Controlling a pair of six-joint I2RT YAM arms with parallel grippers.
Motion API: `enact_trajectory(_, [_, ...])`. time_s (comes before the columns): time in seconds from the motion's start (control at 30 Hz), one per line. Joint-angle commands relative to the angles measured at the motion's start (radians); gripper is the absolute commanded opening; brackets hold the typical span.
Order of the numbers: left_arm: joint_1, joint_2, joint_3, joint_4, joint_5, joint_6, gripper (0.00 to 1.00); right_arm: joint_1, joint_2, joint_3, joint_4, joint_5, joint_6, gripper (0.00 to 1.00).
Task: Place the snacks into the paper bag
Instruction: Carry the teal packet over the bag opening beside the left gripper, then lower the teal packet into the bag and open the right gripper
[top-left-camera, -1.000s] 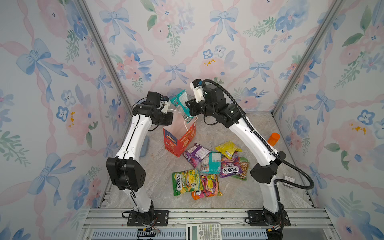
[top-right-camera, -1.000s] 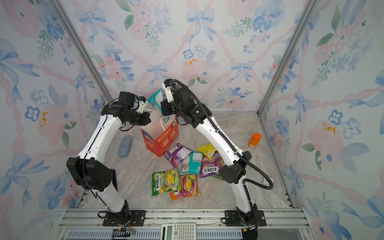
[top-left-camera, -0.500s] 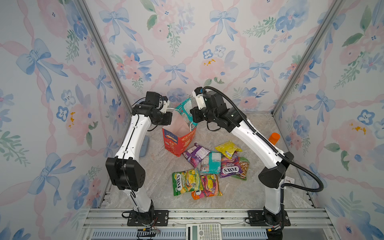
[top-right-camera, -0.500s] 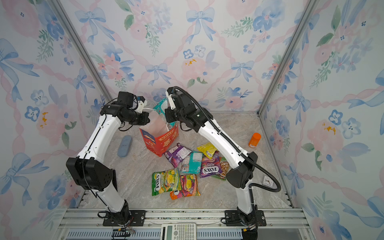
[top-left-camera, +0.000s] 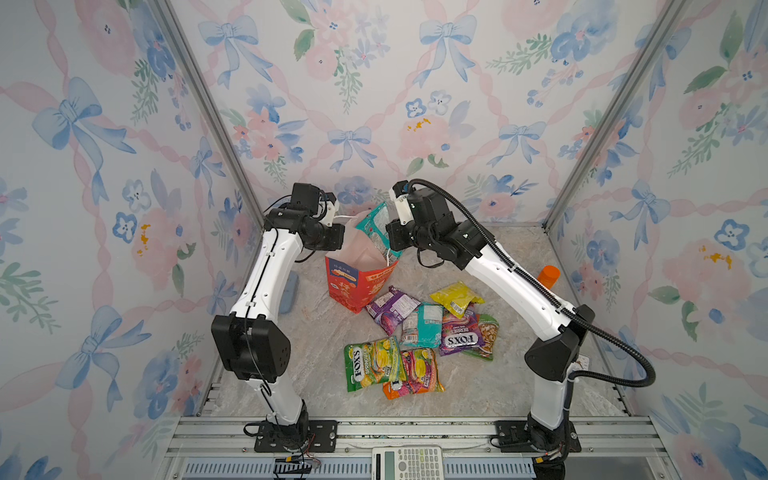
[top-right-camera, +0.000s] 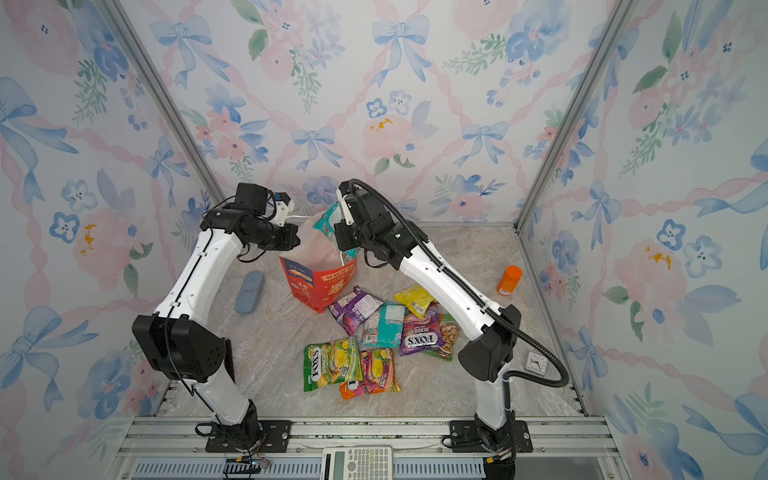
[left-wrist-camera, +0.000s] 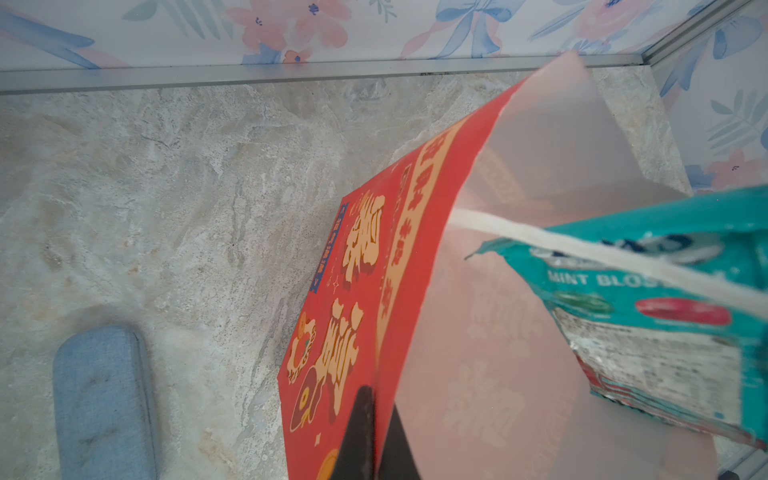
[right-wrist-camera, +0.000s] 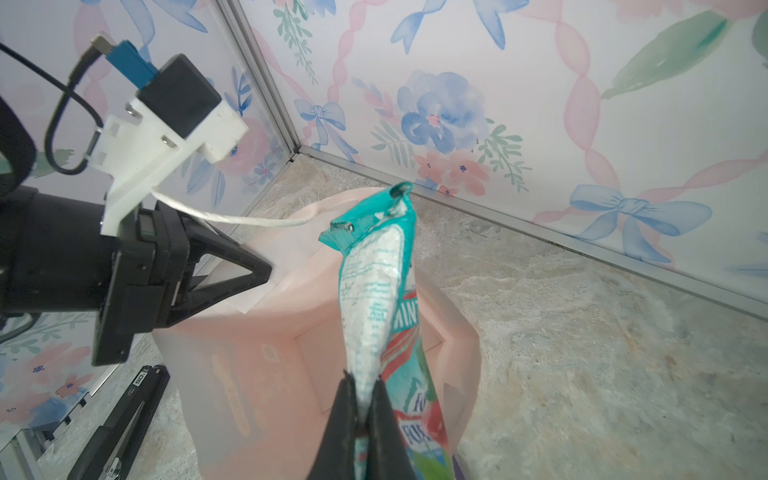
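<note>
Snacks (top-left-camera: 457, 338): one teal packet (right-wrist-camera: 374, 291) pinched in the right gripper (right-wrist-camera: 361, 386) over the paper bag (top-left-camera: 353, 282), whose rim the left gripper (left-wrist-camera: 376, 411) clamps so the mouth stands open; the rest lie beside it.

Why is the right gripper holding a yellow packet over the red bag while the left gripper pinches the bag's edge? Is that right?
Only the colour is wrong: it is a teal packet, not yellow. The right wrist view shows the right gripper shut on that teal packet over the red bag, while the left gripper pinches the bag's edge.
</note>
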Motion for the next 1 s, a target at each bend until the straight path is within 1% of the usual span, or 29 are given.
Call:
enact_trajectory(0.0, [0.006, -0.007, 0.006, -0.014, 0.001, -0.010, 0.00, 0.001, -0.065, -0.026, 0.049, 0.025, -0.006, 0.00])
enact_trajectory(0.07, [0.007, -0.007, 0.007, -0.014, 0.000, -0.010, 0.00, 0.001, -0.069, -0.028, 0.044, 0.012, -0.018, 0.00])
enact_trajectory(0.2, [0.008, -0.007, 0.009, -0.012, 0.003, -0.011, 0.00, 0.001, -0.054, -0.018, 0.031, -0.060, -0.036, 0.00])
enact_trajectory(0.4, [0.007, -0.004, 0.010, -0.012, 0.008, -0.010, 0.00, 0.007, 0.016, 0.056, -0.029, -0.147, -0.064, 0.00])
enact_trajectory(0.77, [0.008, -0.004, 0.015, -0.012, 0.007, -0.009, 0.00, 0.016, 0.155, 0.234, -0.158, -0.184, -0.122, 0.00])
enact_trajectory(0.97, [0.008, -0.001, 0.017, -0.013, 0.010, -0.007, 0.00, 0.018, 0.209, 0.289, -0.180, -0.198, -0.133, 0.00])
